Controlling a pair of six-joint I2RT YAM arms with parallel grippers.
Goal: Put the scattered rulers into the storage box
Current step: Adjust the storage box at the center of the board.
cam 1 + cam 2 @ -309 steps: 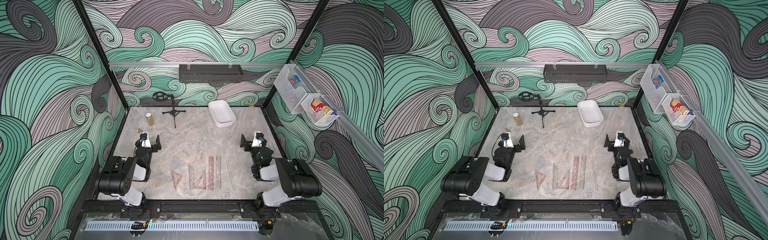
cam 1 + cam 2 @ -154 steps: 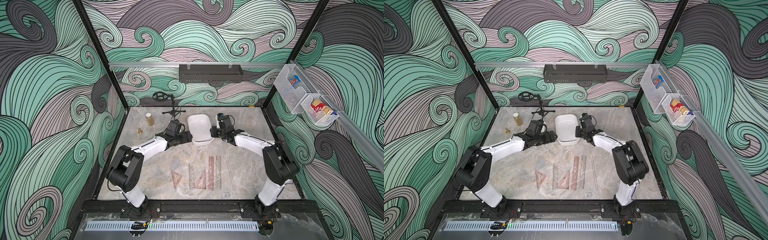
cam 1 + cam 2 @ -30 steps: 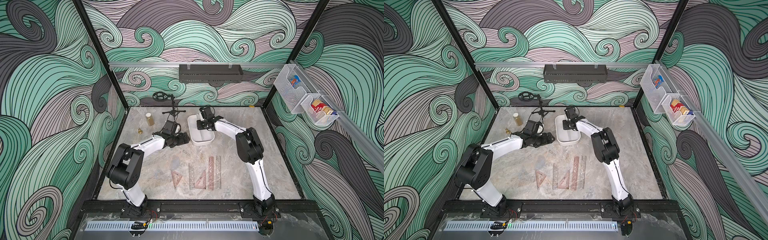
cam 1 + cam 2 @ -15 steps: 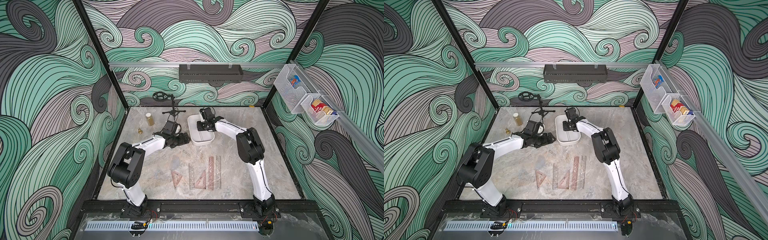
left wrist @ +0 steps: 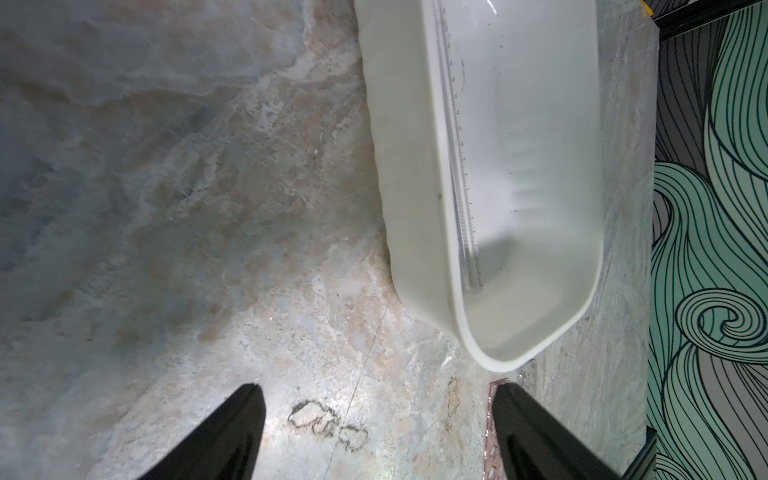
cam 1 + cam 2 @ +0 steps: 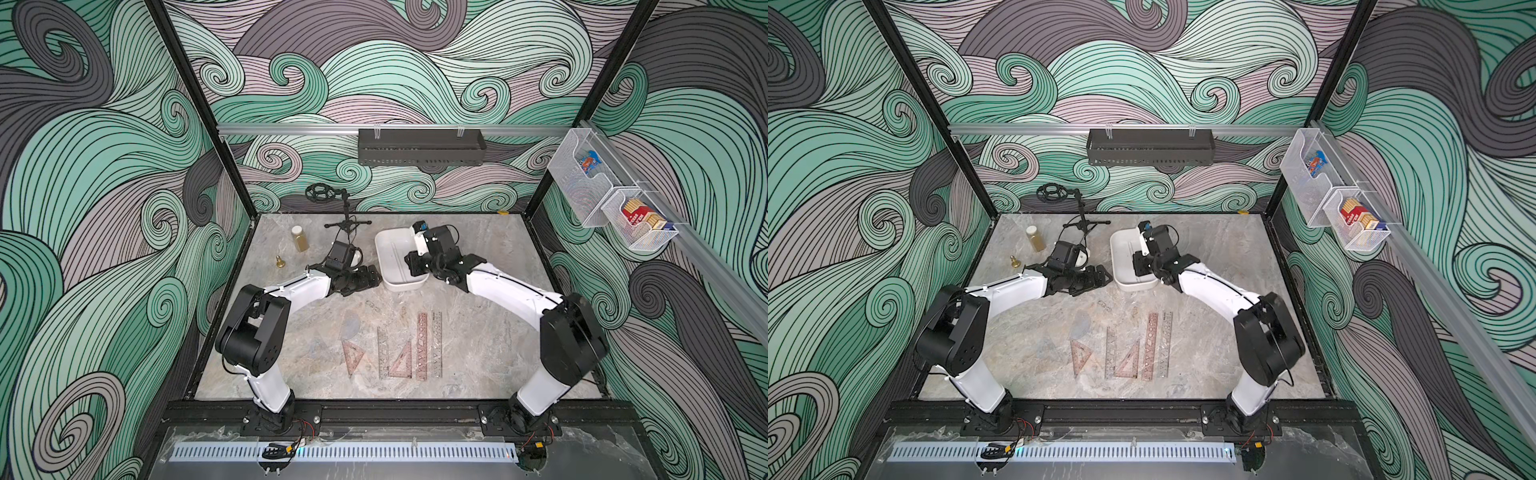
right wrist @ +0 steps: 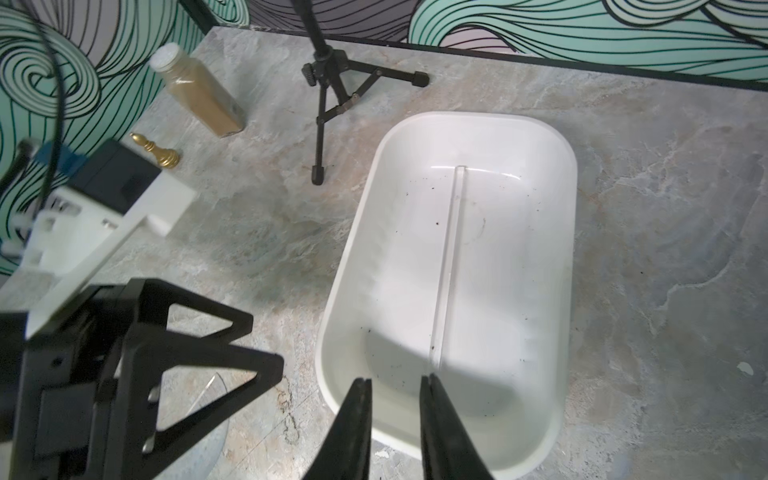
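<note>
The white storage box (image 6: 384, 249) (image 6: 1121, 266) stands mid-table with one clear ruler (image 7: 451, 266) (image 5: 457, 145) lying lengthwise inside. My right gripper (image 7: 395, 380) (image 6: 412, 266) hovers over the box's near end, its jaws a little apart and nothing between them; the ruler's end lies just beyond one fingertip. My left gripper (image 5: 376, 395) (image 6: 368, 279) is wide open and empty, low over the table just left of the box. Several rulers lie in a row near the front: a protractor (image 6: 350, 326), two set squares (image 6: 353, 357) (image 6: 403, 361), a pinkish-brown ruler (image 6: 422, 351) and clear rulers (image 6: 435, 349).
A black tripod stand (image 6: 348, 224), a brown-filled bottle (image 6: 299, 239) and a small gold pawn (image 6: 281, 262) stand at the back left. A black shelf (image 6: 419, 147) hangs on the back wall, with wire mesh baskets (image 6: 615, 199) on the right wall.
My right arm has drawn back from the box's middle to its near end, leaving the clear ruler lying inside. The left arm has moved in to just left of the box.
</note>
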